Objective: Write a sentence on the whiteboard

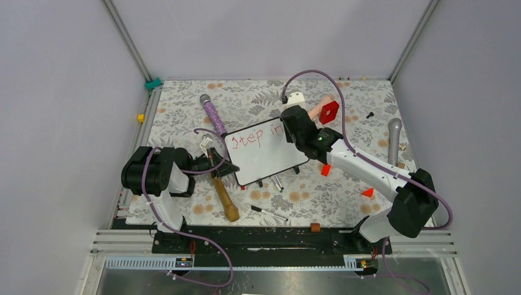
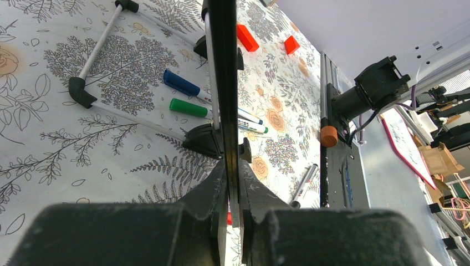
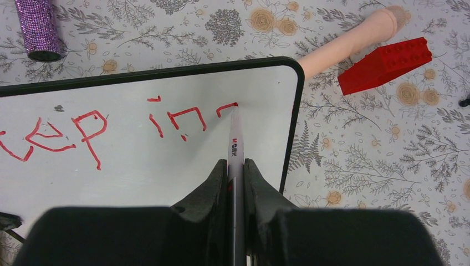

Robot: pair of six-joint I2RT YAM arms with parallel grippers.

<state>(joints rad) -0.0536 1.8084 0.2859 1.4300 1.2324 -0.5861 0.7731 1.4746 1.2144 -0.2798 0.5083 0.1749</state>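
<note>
On the floral-patterned tabletop (image 1: 178,110) sits one black-framed white whiteboard (image 1: 270,161), its long axis left-right with the right end angled farther back. The red handwritten sentence (image 1: 255,136) has one line so far, "step in". The left tool (image 2: 233,166) is clamped on the board's left edge. The right tool (image 3: 235,166) is closed around one pale-barrelled marker pen (image 3: 235,147), tip touching the board.

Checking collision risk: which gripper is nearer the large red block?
Right. The right gripper holds a marker beside the large red block; the left gripper clamps the whiteboard's opposite edge.

pretty clearly a robotics lab cell, plain grey walls (image 1: 55,92), aluminium frame rails (image 1: 127,40), floral tablecloth (image 1: 178,104), black mounting rail (image 1: 264,239)
</note>
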